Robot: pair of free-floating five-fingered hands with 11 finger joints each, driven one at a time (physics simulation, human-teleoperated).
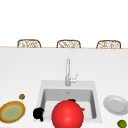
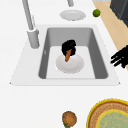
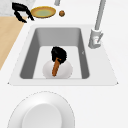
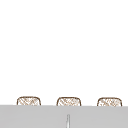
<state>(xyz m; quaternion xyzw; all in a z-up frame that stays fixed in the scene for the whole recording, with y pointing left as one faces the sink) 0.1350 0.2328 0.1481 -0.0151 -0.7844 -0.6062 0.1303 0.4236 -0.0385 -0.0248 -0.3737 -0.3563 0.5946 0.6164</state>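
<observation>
In the sink (image 2: 98,53), my right hand (image 2: 69,47) is curled round a carrot (image 2: 68,55), its tip over the white plate (image 2: 70,64) on the basin floor; it is not yet let go. Walls stand clear all round. My left hand (image 1: 38,113) hangs relaxed near the left rim

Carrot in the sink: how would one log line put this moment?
right hand: shut on carrot | over white plate in sink | left hand: idle, sink's front-left
</observation>
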